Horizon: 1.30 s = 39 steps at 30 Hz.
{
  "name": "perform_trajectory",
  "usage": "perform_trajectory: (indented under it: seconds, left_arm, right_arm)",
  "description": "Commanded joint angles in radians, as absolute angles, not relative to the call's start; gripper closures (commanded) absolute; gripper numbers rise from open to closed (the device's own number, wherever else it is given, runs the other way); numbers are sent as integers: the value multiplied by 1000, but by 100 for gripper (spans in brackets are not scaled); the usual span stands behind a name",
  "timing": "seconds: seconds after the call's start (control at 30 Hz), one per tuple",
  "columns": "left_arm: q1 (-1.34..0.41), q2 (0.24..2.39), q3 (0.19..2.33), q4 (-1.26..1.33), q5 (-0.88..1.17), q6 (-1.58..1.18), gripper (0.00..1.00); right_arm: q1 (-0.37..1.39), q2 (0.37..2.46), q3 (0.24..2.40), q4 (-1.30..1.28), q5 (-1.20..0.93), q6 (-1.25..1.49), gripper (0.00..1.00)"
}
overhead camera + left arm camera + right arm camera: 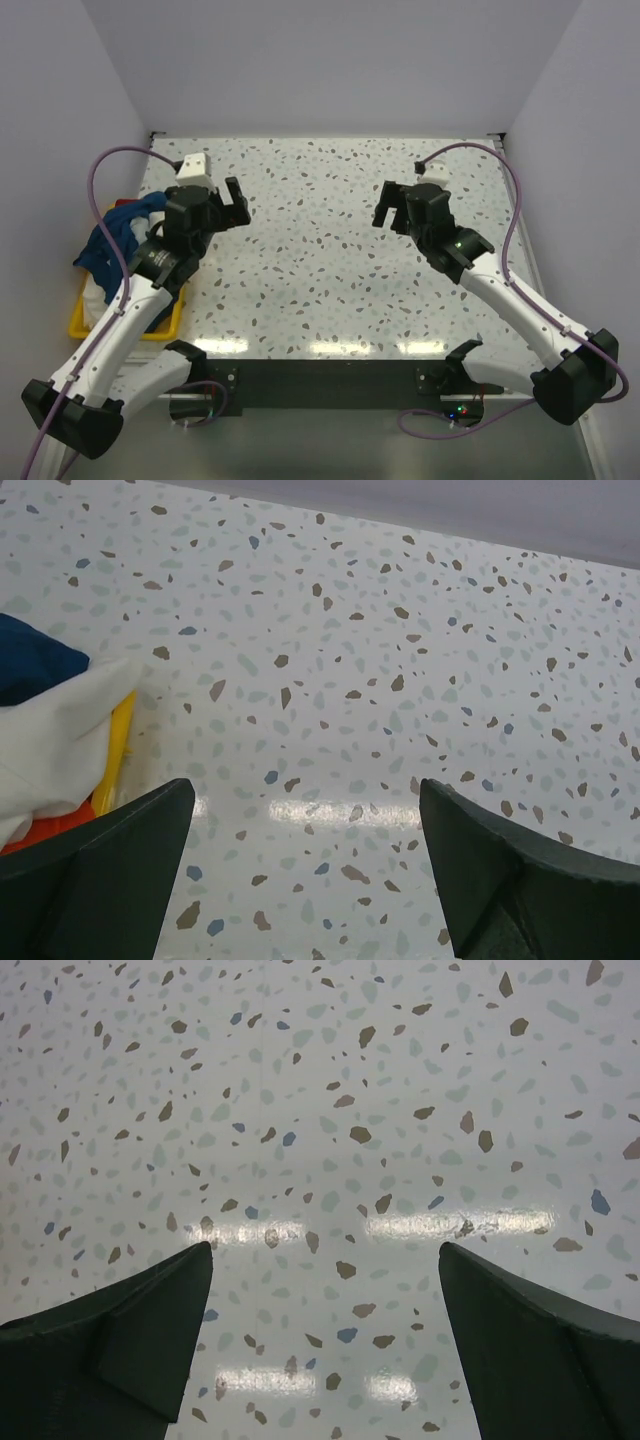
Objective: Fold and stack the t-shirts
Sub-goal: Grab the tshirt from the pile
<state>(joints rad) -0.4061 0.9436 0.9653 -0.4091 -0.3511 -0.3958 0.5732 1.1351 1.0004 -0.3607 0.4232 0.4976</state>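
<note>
My left claw (pixel 238 204) hangs over the speckled table (pixel 320 270), jaws spread wide, gripping nothing. My right claw (pixel 388 207) is just as wide and just as empty. At the table's left edge the yellow bin (pixel 78 322) holds the t-shirts (pixel 112 240) in a heap, the navy shirt (pixel 30 660) over the cream-white shirt (pixel 55 730), which spills over the rim.

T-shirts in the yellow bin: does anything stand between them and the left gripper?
Nothing visible does. The t-shirts spill over the rim of the yellow bin, to the left of the left gripper, whose jaws are open; only bare table lies between.
</note>
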Motion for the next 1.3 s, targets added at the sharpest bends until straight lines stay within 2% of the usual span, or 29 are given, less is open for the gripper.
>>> perform_trajectory:
  seconds: [0.0,0.17,0.27,0.37,0.5,0.77,0.9,1.03,1.13,1.23,1.27]
  left_arm:
    - [-407,956,1035,-466,-400,-443,0]
    - [-407,991,1130,-609,-521,-517,0]
    - [-403,1020,1175,-739,-735,-587,0]
    - [-341,1034,1195,-821,-820,-607,0]
    - [-137,1025,1183,-813,-805,-569,0]
    - [-2,1077,1178,-788,-893,-577,0]
    - [115,1097,1128,-755,-871,-591,4]
    - [164,1115,1053,-704,-818,-604,11]
    - [210,1153,1022,-674,-715,-620,21]
    - [241,1213,1014,-667,-650,-655,34]
    - [245,1219,1015,-667,-631,-663,47]
  right_arm:
    - [572,1109,1040,-370,407,500,1]
    - [574,1098,1049,-388,400,506,1]
    - [574,1083,1043,-380,374,506,1]
    - [572,1069,1025,-361,351,506,1]
    - [574,1072,1003,-318,308,508,1]
    - [574,1124,1026,-334,265,512,1]
    - [572,1117,1019,-331,268,512,1]
    - [572,1109,1009,-319,259,514,1]
    - [572,1111,1008,-316,247,517,1]
    - [572,1108,1008,-313,232,518,1]
    - [574,1106,1008,-313,227,518,1]
